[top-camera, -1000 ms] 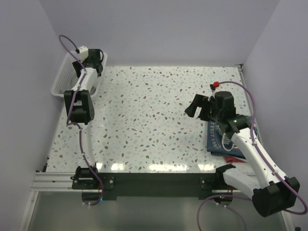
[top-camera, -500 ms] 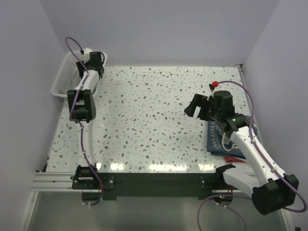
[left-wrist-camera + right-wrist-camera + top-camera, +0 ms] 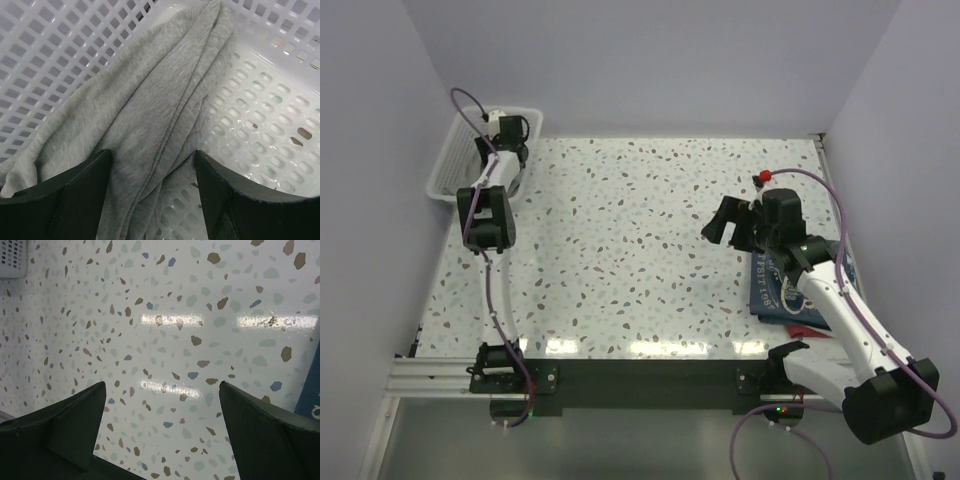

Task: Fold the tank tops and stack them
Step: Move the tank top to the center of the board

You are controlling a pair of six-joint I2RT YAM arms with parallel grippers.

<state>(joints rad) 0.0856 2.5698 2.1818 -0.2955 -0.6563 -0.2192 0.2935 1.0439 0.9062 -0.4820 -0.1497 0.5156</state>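
The left arm [image 3: 488,215] reaches to the far left corner of the speckled table [image 3: 620,220], where the left gripper [image 3: 151,159] is down inside the white plastic mesh basket [image 3: 448,170]. In the left wrist view its 2 dark fingers [image 3: 75,200] stand spread wide, 1 on each side of a long bunched fold of the light grey tank top [image 3: 160,100]. The cloth lies loose between them. It brushes the finger on the left of that view, while bare basket floor shows between it and the other finger, so nothing is pinched. The grey top runs from the basket's far wall down across its floor toward the camera, crumpled rather than folded.

The right gripper [image 3: 725,225] hangs above the table, right of centre, pointing toward the left side. Its jaws are spread wide with nothing between them. The right wrist view shows only terrazzo-patterned tabletop in the gap, with a corner of the basket at the top left of that view.

The navy tank top [image 3: 772,290] with white printed lettering lies folded flat on the table near the right edge, partly hidden under the right arm [image 3: 835,310]. A red tank top [image 3: 804,330] peeks out from beneath its near edge. These 2 lie well apart from the basket and the grey top
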